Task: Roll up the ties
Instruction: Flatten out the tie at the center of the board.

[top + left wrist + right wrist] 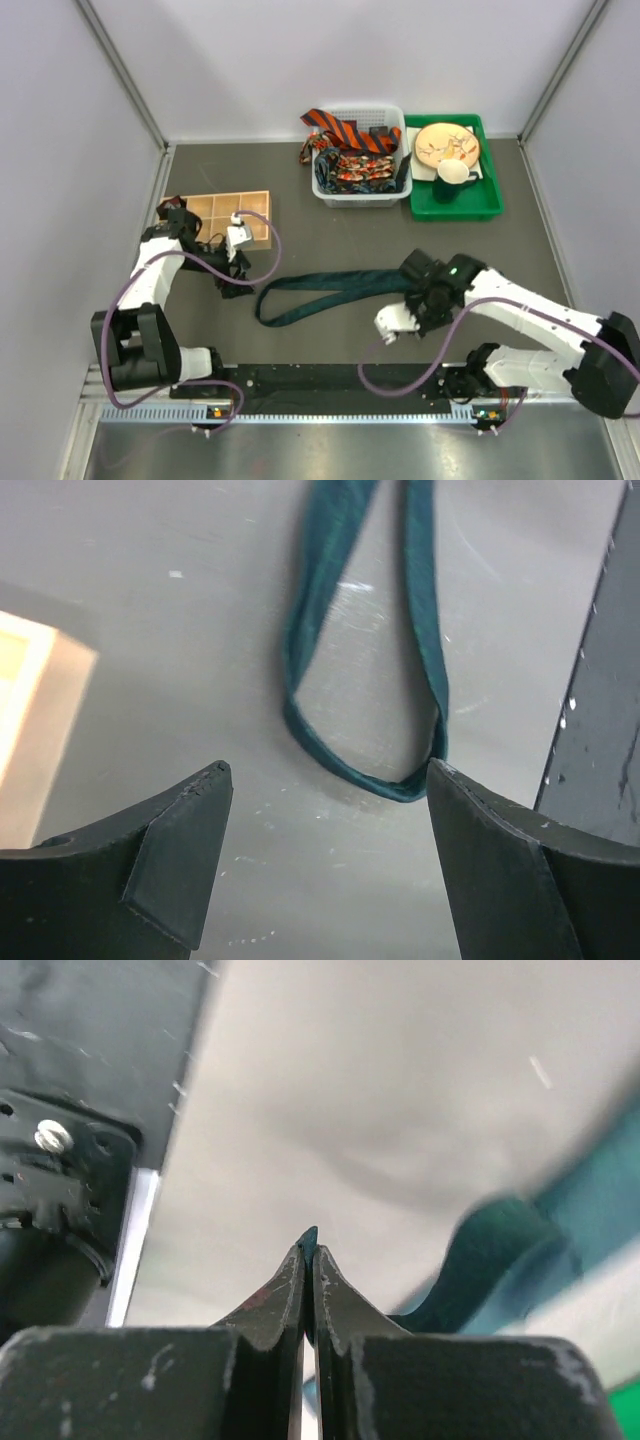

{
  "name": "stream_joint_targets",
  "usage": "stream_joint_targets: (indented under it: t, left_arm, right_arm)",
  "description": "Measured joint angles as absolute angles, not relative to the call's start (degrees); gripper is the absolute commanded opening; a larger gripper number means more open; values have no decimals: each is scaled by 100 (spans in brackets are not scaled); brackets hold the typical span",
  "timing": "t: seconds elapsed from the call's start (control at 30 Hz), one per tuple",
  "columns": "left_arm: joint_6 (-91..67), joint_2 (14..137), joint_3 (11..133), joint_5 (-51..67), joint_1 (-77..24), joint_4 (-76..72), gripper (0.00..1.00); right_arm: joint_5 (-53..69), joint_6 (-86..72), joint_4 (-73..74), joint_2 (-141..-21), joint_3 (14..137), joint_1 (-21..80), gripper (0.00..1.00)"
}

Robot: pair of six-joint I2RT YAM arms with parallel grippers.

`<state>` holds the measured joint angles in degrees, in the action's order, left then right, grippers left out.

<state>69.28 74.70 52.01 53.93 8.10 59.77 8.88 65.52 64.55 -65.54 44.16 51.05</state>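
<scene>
A plain dark teal tie (320, 292) lies doubled over on the grey table, its folded loop (360, 770) at the left. My right gripper (309, 1245) is shut on the teal tie; a sliver of teal cloth pokes out between the closed fingertips, and more of the tie (500, 1250) hangs beside them. In the top view the right gripper (418, 292) sits at the tie's right end. My left gripper (328, 780) is open and empty, just left of the loop, above the table (236, 262). The striped and patterned ties (350, 150) fill a white basket.
A wooden compartment box (232, 215) stands just behind my left gripper. The white basket (385, 195) is at the back centre. A green tray (455, 205) beside it holds a plate and a dark mug (453, 180). A black rail (330, 378) runs along the near edge.
</scene>
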Motion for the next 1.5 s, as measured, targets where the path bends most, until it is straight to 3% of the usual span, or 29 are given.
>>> stream_joint_targets:
  t: [0.2,0.33,0.37,0.47,0.73,0.83,0.93,1.03,1.13,1.17,1.3,1.5]
  left_arm:
    - [7450,7634,5162,5009,148,6110,81]
    - [7542,7642,5131,4777,-298,6066,80]
    - [7557,7658,5133,4718,-438,6053,80]
    - [7581,7789,5133,4613,-757,6045,79]
    - [7140,8093,5133,4252,-1717,5776,78]
    - [6884,8128,5127,4125,-2060,5614,77]
    - [6552,8125,4991,3918,-2571,5282,75]
    - [6224,8130,4718,3597,-3050,4963,69]
    - [5959,8324,4582,3232,-3321,4790,54]
    - [5922,8436,4582,3105,-3361,4744,39]
    - [5754,8871,4807,2794,-3393,4768,0]
    - [5452,9795,6324,2821,-3070,5487,0]
  right_arm:
    - [934,7288,6722,-6351,4729,2762,3]
    - [860,7754,6648,-6626,4731,1533,29]
    - [847,7874,6624,-6711,4737,1288,46]
    - [784,8114,6589,-6936,4825,633,55]
    - [707,8064,6650,-7459,5638,-696,53]
    - [786,7531,6879,-7999,6023,-1044,45]
    - [1000,6851,7041,-8468,6230,-1238,45]
    - [1127,6215,6982,-8602,6134,-1282,45]
    - [1146,5728,6904,-8600,5907,-1282,45]
    - [1144,5616,6875,-8602,5846,-1282,45]
    - [1026,5059,6663,-8823,5802,-1282,43]
    - [692,4394,6396,-9421,6031,-1282,43]
